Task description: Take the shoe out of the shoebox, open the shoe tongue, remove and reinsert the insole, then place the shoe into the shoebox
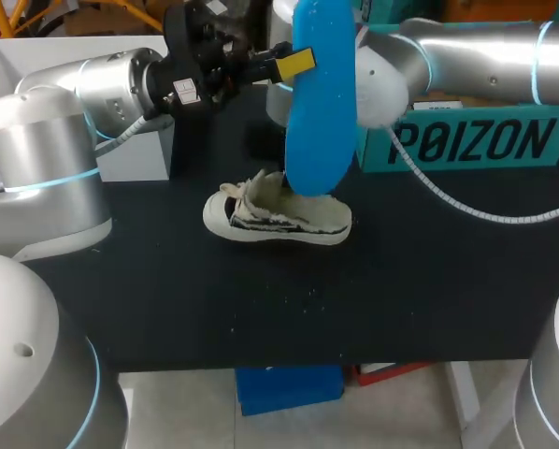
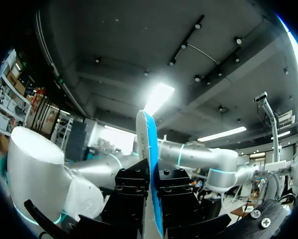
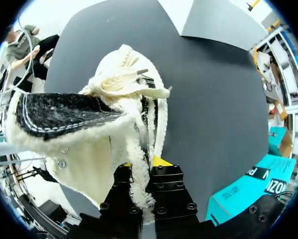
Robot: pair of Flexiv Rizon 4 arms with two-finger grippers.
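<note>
The insole (image 1: 312,112) is out of the shoe (image 1: 279,217). My left pincer (image 1: 296,64) is clamped on its edge and holds it upright, lower end over the shoe, which lies on the black counter (image 1: 167,299) near the teal shoebox (image 1: 476,140). My right pincer (image 3: 144,174) is closed on the shoe's fleecy edge. I judge reinsertion comes next: feed the insole down into the opening while the right holds it wide. I count 1 shoe, 1 insole, 1 shoebox, 2 pincers.
</note>
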